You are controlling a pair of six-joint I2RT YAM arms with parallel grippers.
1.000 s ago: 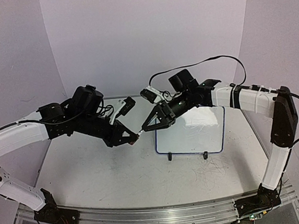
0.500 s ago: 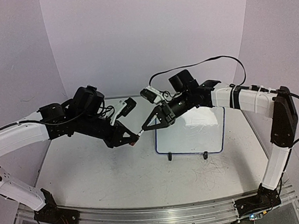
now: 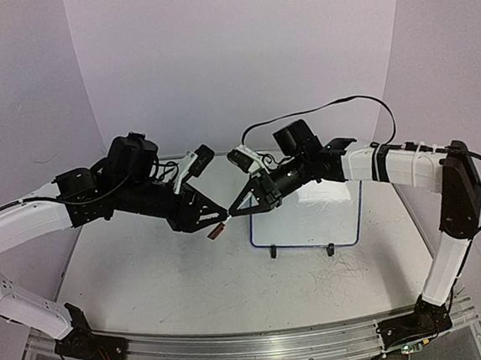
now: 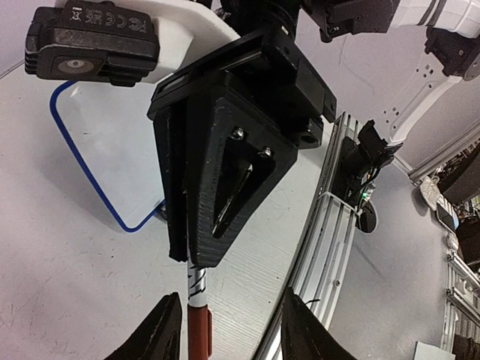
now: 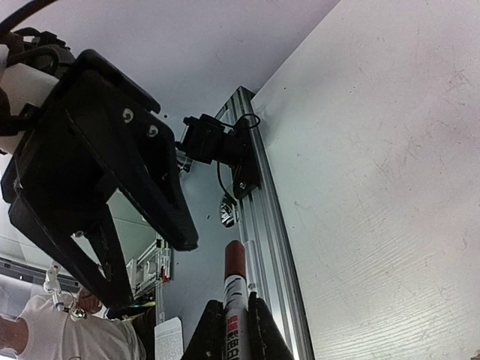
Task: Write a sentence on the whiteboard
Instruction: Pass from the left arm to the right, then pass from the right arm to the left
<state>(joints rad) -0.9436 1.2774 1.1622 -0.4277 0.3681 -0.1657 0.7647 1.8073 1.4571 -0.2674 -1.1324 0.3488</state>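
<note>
One whiteboard (image 3: 311, 220), adj. to right end effector (image 3: 233, 214)

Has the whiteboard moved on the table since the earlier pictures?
No. The whiteboard has not shifted against the scuffs on the table.

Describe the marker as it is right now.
The marker is a slim white barrel with dark print and a red end. The right gripper is shut on the barrel, holding it in the air left of the whiteboard. Its red end lies between the open left gripper's fingers.
</note>
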